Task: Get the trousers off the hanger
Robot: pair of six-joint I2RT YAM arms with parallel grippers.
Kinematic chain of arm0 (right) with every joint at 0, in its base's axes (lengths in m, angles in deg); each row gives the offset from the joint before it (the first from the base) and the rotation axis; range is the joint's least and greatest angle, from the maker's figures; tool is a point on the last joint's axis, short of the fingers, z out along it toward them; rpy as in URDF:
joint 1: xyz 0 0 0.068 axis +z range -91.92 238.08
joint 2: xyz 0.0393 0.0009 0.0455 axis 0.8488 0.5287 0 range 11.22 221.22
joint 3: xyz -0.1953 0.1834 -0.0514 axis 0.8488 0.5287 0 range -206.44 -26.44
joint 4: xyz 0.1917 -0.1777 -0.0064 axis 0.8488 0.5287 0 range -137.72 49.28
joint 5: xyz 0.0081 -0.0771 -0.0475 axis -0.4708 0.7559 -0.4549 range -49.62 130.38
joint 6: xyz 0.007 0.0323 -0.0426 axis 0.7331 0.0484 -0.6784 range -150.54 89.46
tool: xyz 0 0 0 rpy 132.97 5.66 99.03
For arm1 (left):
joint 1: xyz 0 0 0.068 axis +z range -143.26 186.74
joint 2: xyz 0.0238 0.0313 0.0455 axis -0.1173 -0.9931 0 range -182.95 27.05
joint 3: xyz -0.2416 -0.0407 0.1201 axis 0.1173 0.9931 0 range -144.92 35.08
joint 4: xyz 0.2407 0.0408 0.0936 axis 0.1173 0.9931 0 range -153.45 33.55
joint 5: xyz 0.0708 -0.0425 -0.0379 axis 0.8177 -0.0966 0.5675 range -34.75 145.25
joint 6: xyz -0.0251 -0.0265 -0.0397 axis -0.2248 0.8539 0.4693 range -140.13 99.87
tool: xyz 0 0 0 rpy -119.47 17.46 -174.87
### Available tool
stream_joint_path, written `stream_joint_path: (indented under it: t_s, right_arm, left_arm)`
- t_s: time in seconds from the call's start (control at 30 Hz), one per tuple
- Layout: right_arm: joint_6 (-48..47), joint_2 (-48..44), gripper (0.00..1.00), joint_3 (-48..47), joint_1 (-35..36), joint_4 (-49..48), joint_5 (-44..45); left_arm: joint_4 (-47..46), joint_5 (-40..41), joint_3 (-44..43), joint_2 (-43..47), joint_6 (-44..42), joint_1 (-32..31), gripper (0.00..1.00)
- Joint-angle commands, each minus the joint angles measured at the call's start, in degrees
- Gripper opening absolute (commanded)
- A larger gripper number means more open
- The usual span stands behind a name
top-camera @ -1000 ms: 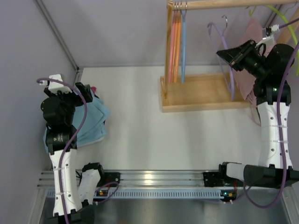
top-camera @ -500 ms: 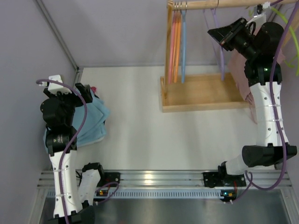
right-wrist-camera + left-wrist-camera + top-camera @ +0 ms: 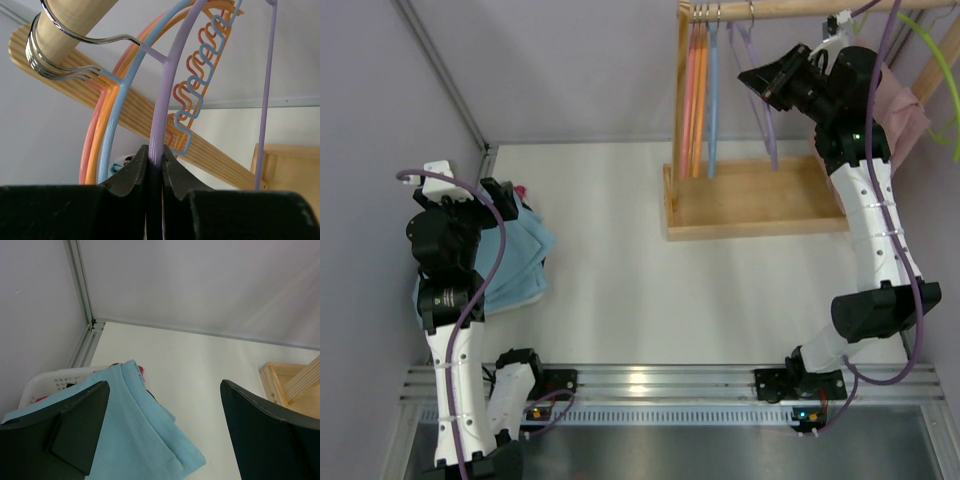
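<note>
While closed jaws are pinching the purple hanger (image 3: pixel 162 100), the right gripper (image 3: pixel 155 156) is gripping something light, stiff, likely slippery, with the rail (image 3: pixel 70 25) above it.

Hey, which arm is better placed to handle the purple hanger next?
Right. The right end effector is shut on the purple hanger, just below the wooden rail. The left end effector hangs open across the table, over the blue cloth.

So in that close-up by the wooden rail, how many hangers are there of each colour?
Pink hanger: 1
Orange hanger: 2
Blue hanger: 1
Purple hanger: 1
Total: 5
</note>
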Motion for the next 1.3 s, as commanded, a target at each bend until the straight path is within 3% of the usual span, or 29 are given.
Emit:
stream_joint_path:
  t_s: [0.0, 0.3, 0.37, 0.47, 0.83, 0.97, 1.07, 1.27]
  right_arm:
    - [-2.3, -0.1, 0.00, -3.1, 2.4, -5.6, 0.3]
    - [-3.1, 1.8, 0.01, -4.1, 5.5, -4.7, 1.9]
    - [-3.1, 1.5, 0.20, -4.0, 5.5, -4.4, 2.1]
    - [-3.3, 0.2, 0.34, -3.2, 5.5, -4.1, 2.0]
    - [-4.4, -9.2, 0.59, 5.9, 1.5, -2.5, 1.1]
    - [-5.9, -13.4, 0.87, 10.0, -1.6, -1.2, 0.0]
    - [-8.2, -16.5, 0.99, 12.4, -4.3, 0.4, -0.8]
    - [-21.8, -17.2, 0.99, 6.5, -15.9, 9.6, -10.5]
  left_arm:
    - [-1.3, -0.9, -0.9, 0.3, 1.1, -0.2, 0.99]
    - [-1.2, -0.8, -1.6, 0.0, 0.9, -0.2, 0.99]
    - [-1.2, -0.7, -1.8, 0.1, 1.0, -0.1, 0.99]
    - [-1.4, -0.7, -2.0, 0.1, 1.2, -0.2, 0.99]
    - [-1.3, -3.3, -2.5, -1.1, 3.2, -0.2, 0.99]
    - [-1.3, -3.7, -2.3, -1.4, 3.9, -0.1, 0.99]
    - [-1.4, -4.1, -2.4, -1.5, 4.2, -0.2, 0.99]
    - [-1.3, -6.7, -2.5, -2.5, 5.0, -0.2, 0.99]
